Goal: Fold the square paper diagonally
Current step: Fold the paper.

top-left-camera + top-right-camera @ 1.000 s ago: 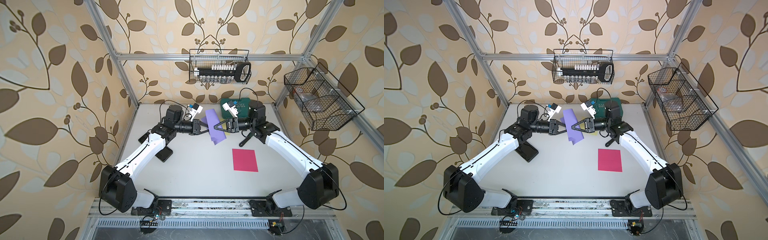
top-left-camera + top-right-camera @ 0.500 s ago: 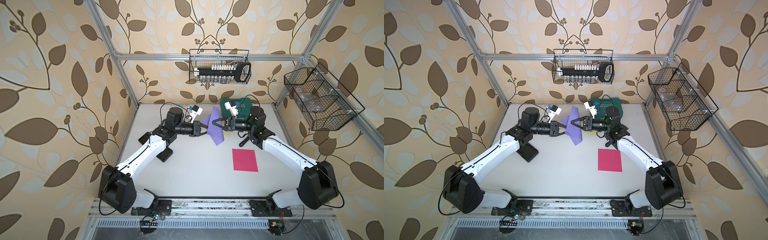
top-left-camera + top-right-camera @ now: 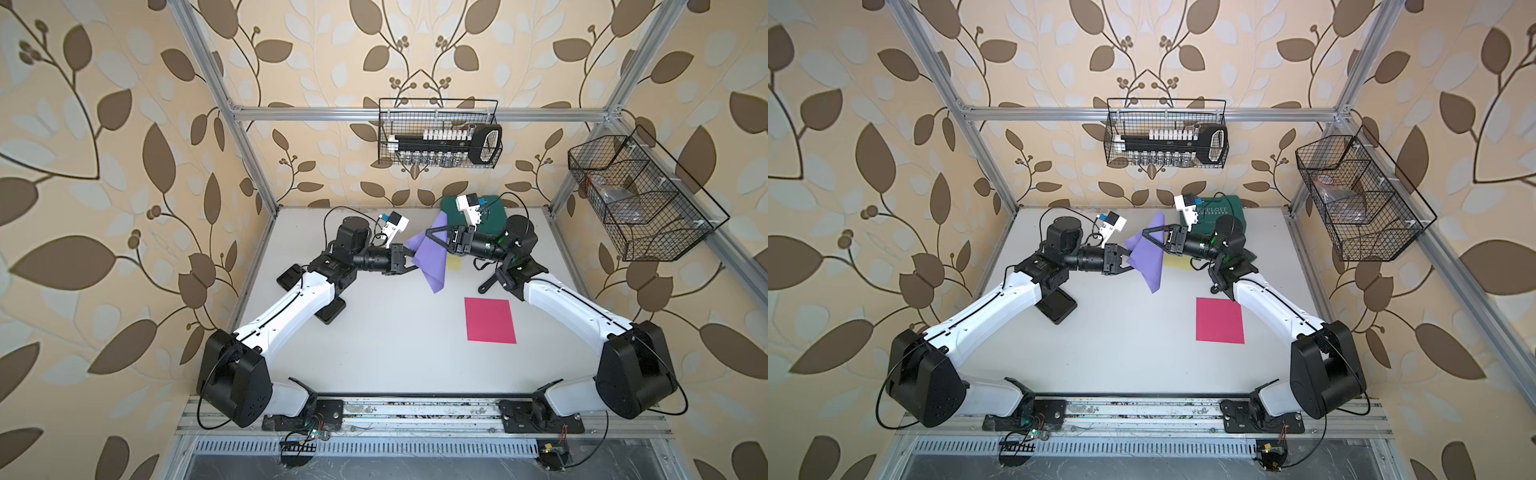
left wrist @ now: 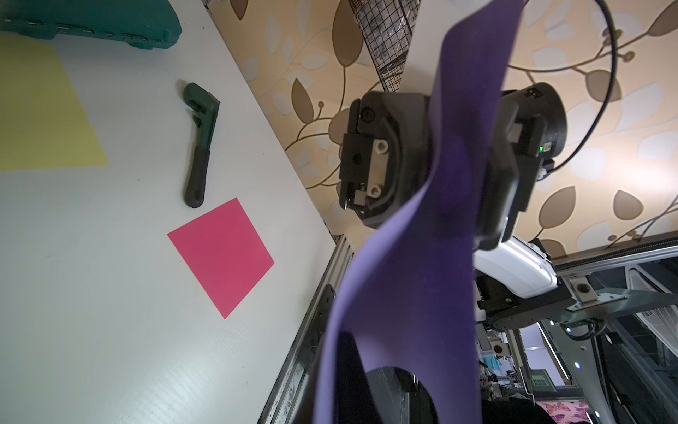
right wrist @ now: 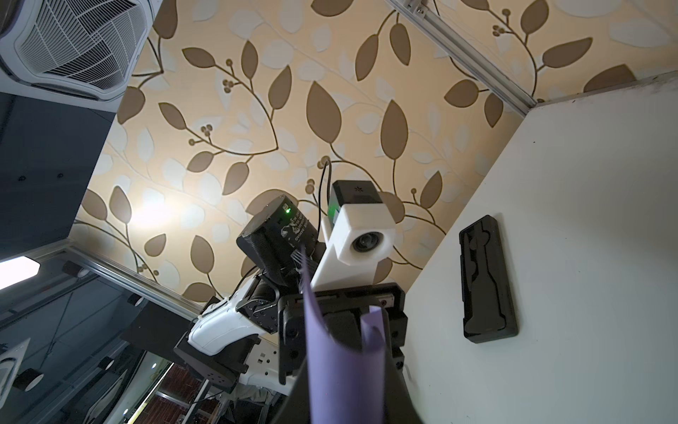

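A purple square paper (image 3: 432,259) (image 3: 1148,259) hangs in the air above the back of the table, bent and curled. My left gripper (image 3: 412,260) (image 3: 1128,260) is shut on its left edge. The sheet (image 4: 422,279) crosses the left wrist view and covers most of that gripper's fingers. From the right, my right gripper (image 3: 430,235) (image 3: 1145,233) reaches in. Its jaws stand a little apart, one on each side of the paper's curled upper edge (image 5: 341,367).
A pink paper (image 3: 490,320) lies flat at the right. A yellow sheet (image 3: 454,264), a black wrench (image 3: 487,283) and a green case (image 3: 492,218) lie under the right arm. A black tray (image 3: 330,309) sits under the left arm. Wire baskets (image 3: 440,133) hang on the walls.
The right gripper's jaws have narrowed around the paper's upper edge, and its wrist has shifted slightly toward the back. The hanging paper twisted, its top moving to the right.
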Tool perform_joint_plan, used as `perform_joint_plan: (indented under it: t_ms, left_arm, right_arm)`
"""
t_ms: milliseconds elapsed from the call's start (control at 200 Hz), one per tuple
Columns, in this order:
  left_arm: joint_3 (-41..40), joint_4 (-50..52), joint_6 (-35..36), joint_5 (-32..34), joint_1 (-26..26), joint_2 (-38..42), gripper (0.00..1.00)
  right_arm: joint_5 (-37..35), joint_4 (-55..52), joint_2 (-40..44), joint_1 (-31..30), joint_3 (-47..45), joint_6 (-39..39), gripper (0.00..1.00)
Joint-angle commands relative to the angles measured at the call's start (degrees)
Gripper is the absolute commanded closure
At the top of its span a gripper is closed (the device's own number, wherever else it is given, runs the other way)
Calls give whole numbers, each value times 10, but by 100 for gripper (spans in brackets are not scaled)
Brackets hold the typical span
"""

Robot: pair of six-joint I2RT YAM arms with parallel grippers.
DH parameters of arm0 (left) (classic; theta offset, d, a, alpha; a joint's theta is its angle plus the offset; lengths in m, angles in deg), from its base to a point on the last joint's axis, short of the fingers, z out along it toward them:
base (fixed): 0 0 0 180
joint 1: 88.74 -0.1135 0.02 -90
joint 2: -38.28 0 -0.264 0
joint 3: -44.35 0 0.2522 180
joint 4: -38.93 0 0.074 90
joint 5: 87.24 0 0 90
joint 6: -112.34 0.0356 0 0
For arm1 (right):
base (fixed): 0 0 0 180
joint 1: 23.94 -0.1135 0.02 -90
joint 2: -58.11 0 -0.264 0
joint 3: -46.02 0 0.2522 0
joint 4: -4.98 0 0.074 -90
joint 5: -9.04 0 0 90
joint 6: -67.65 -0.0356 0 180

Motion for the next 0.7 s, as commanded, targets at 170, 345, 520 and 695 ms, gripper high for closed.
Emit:
perform_joint_plan:
  t_ms: [170,345,520,695]
  left_arm:
    - [-7,-39,-13,7,15,14,93]
    - [-8,-47,-18,12,25,13,92]
    - [-11,-56,-24,15,34,8,91]
    - [-8,-61,-27,18,43,3,91]
  right_arm:
    - [-50,15,27,-5,-22,3,78]
    - [-63,9,30,-8,-19,9,78]
    - [-83,5,37,-12,-20,16,80]
    - [-103,2,46,-13,-24,23,79]
